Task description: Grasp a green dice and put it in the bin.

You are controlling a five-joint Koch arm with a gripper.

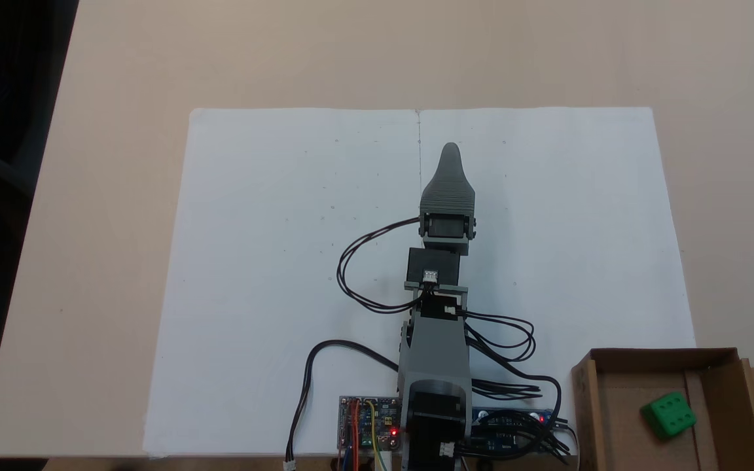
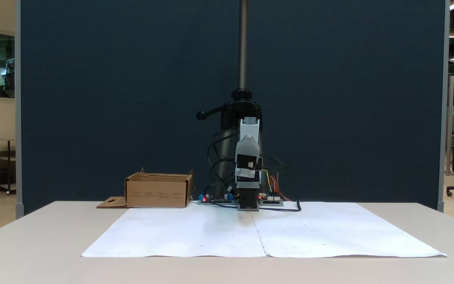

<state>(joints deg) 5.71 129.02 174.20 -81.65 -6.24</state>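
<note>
- While the green dice (image 1: 668,415) sits inside the bin (image 1: 626,409), we judge it light, rigid, slick; pinch opposite flat faces.
- Tool (image 1: 450,152) holds nothing; its opening, we cannot tell.

We see a matt beige table (image 1: 122,78) with a smooth laminate look. At the centre of both fixed views lie white paper sheets (image 1: 285,261), flat and matt. The arm (image 1: 436,353) is grey and black plastic with a dull, faintly ribbed finish, trailing glossy black rubbery cables (image 1: 351,261). At the lower right of a fixed view sits a brown cardboard box (image 1: 626,405), rough and matt, holding a bright green plastic dice (image 1: 668,413) with a smooth slight sheen. Upper centre in a fixed view, a shiny metal pole (image 2: 243,43) stands before a dark blue cloth-like panel (image 2: 112,98).
</note>
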